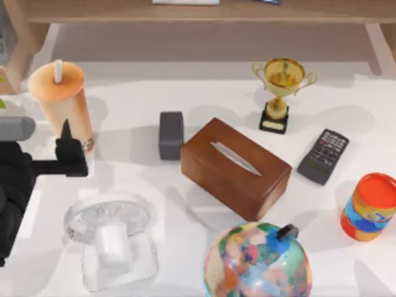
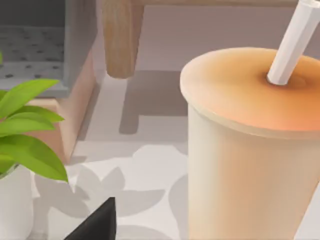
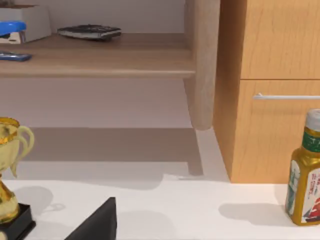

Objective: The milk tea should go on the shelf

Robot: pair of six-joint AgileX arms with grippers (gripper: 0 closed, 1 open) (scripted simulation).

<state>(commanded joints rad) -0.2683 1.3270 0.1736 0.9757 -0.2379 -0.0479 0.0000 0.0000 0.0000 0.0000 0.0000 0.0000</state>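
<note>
Milk tea stands upright on the white table, left of the tissue box and in front of the shelf. Your left gripper sits just beside the cup's lower part, on its near side; one dark fingertip shows, and you can't tell whether the fingers are spread or closed. Judgement: grasp not yet made. Center the fingers on the cup's mid-body, below the lid, squeeze gently, keep it vertical, lift clear of the fan.
</note>
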